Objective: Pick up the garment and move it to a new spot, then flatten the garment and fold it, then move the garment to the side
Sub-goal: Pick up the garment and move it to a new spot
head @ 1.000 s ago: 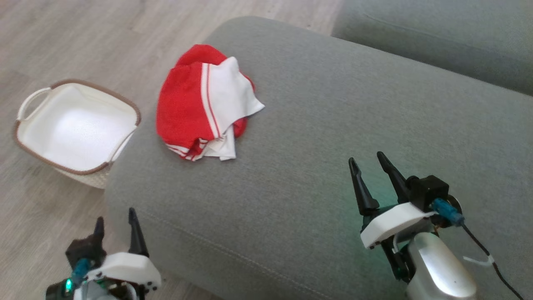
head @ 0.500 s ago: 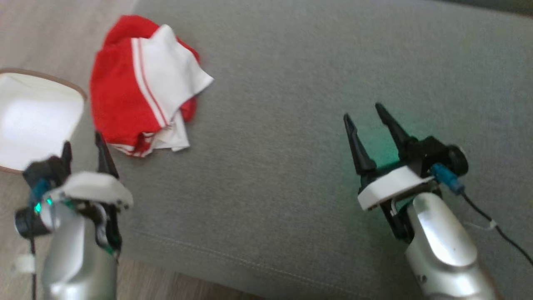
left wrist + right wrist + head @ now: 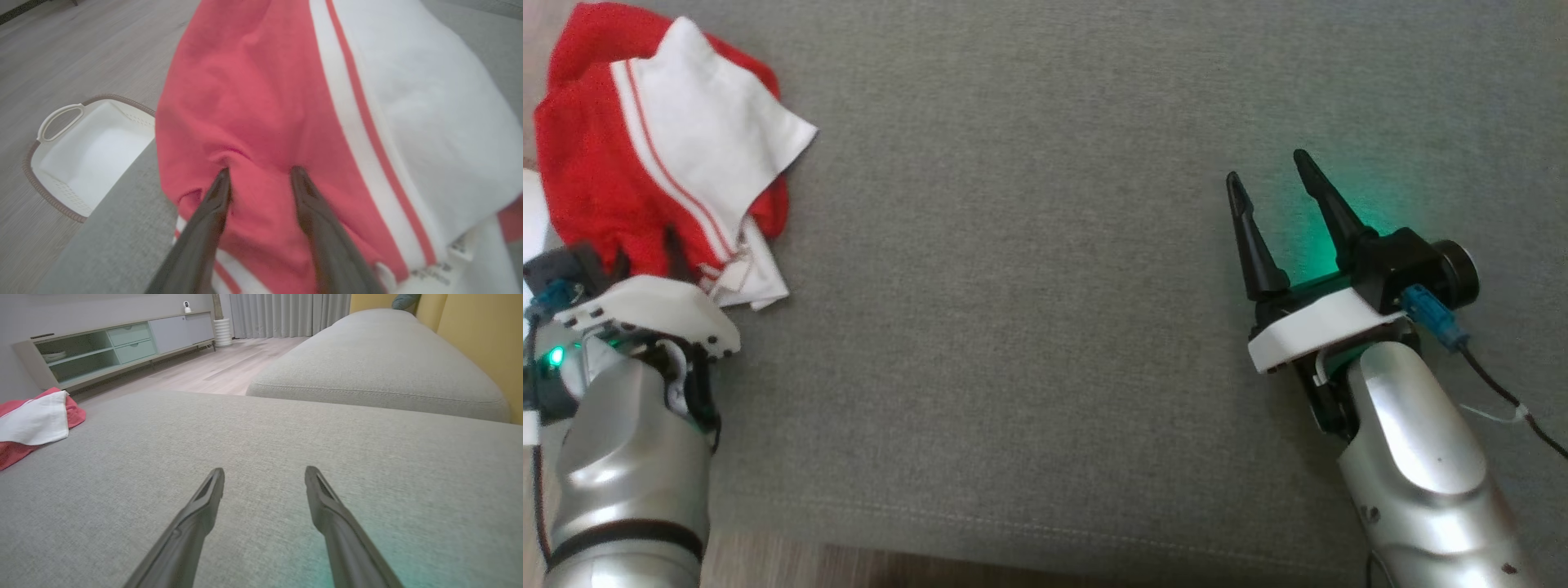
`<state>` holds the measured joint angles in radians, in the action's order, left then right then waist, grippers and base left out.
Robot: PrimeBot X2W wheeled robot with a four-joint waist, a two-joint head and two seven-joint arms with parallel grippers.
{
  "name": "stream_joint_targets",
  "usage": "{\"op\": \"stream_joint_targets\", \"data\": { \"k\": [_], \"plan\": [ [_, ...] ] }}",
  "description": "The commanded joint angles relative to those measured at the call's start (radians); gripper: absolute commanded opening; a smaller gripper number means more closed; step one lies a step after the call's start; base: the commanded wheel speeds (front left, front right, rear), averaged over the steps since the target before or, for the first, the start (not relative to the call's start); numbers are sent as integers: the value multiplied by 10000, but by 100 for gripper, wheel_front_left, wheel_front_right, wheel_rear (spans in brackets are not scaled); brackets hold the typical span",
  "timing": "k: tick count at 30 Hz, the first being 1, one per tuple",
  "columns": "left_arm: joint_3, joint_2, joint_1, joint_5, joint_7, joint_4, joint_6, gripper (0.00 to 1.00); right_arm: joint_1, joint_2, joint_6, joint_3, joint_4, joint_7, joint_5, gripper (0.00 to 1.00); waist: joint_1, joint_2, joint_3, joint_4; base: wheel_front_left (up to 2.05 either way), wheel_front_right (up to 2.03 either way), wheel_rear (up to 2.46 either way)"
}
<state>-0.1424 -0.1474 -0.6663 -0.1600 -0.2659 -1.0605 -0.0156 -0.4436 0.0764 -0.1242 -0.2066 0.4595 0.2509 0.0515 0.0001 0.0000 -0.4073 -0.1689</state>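
Note:
The garment point(image 3: 596, 188) is a crumpled red jersey with a white panel and striped trim, lying at the left end of the grey sofa cushion point(image 3: 1029, 286). My left gripper point(image 3: 645, 253) is at its near edge. In the left wrist view the garment point(image 3: 253, 102) is close up, and the left gripper point(image 3: 260, 171) has both fingertips pressed into the red fabric, jaws apart with a hump of cloth between them. My right gripper point(image 3: 1266, 167) hovers open over bare cushion far to the right. In the right wrist view the right gripper point(image 3: 264, 470) holds nothing, and the garment point(image 3: 36, 416) lies at the far left.
A white basket point(image 3: 81, 155) with a brown rim stands on the wooden floor beside the cushion's left end. A second grey cushion point(image 3: 376, 363) lies beyond the first one. A low cabinet point(image 3: 114, 347) stands against the far wall.
The head camera has swung, shifting the whole picture. My left arm has reached forward onto the garment, and its fingertips now dig into the red fabric. The right gripper stays open over the cushion.

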Motion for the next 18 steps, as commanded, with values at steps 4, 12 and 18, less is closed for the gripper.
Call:
{"op": "stream_joint_targets", "data": {
  "k": [4,12,18],
  "plan": [
    [-80,-652,-63,200,44,288,130,0,-121,-187,-65,-69,-325,109,80,100,-1,0,281,210,0,0,0],
    [447,-948,-853,798,42,2613,496,0,8,-255,-65,-247,-300,109,791,100,-1,0,1268,852,0,0,0],
    [1101,-369,-1328,1104,42,3836,614,0,83,-259,-65,-590,-377,109,1495,100,-1,0,1670,1871,0,0,0]
  ]
}}
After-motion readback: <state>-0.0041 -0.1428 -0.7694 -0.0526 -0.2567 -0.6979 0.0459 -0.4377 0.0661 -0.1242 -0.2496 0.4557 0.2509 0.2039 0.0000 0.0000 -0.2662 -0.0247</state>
